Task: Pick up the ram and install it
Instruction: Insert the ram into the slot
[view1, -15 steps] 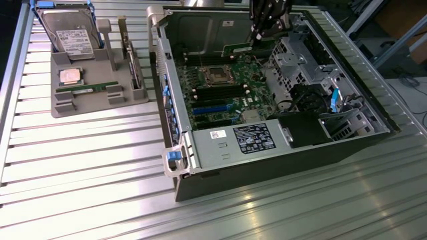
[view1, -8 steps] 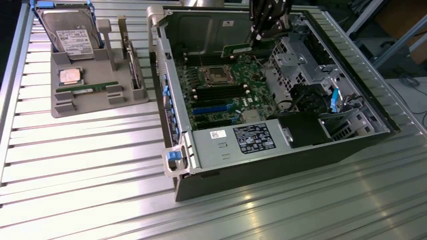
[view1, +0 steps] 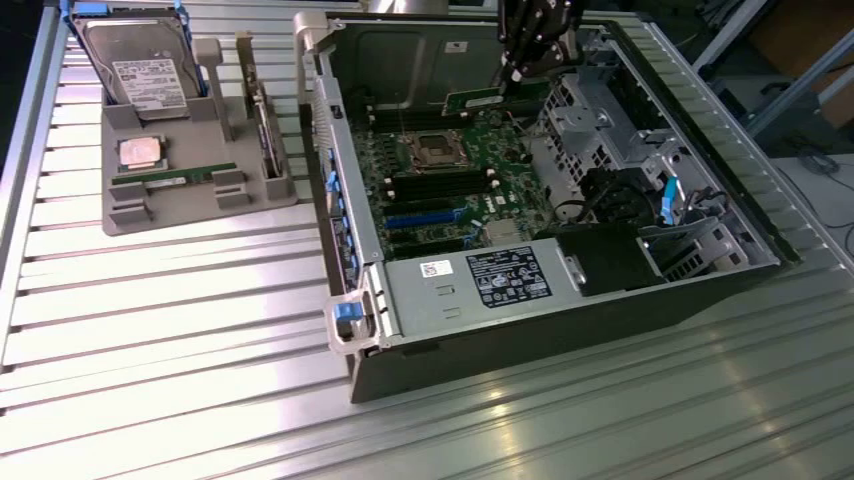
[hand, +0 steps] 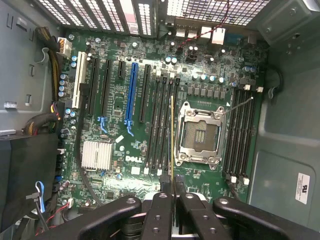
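Black jaws of the gripper (hand: 174, 199) are clenching the ram (hand: 172, 140), so the green stick is showing edge-on in the wrist view as a thin line running out from between the fingers (hand: 161, 210). It is hanging inside the open computer case (view1: 400, 55), over the motherboard (hand: 117, 172). It is lining up along the black memory slots (hand: 161, 125) that are sitting just beside the processor socket (hand: 200, 135), and I cannot tell whether its edge is touching a slot. A second bank of memory slots (hand: 240, 135) is lying on the socket's other side. A blue expansion slot (hand: 131, 95) and a silver heatsink (hand: 96, 154) are crowding the board beyond the first bank. In the exterior view the metal drive cage (view1: 587, 110) is standing close on the exterior view's right of the gripper, and the power supply (view1: 494, 280) is sitting at the case's near end. Well apart, on the exterior view's left, a grey tray (view1: 200, 205) is resting on the ribbed metal table (view1: 200, 330). It is holding the hard drive (view1: 140, 65), the square processor chip (view1: 140, 152) and the other ram stick (view1: 187, 178), which is standing on edge.
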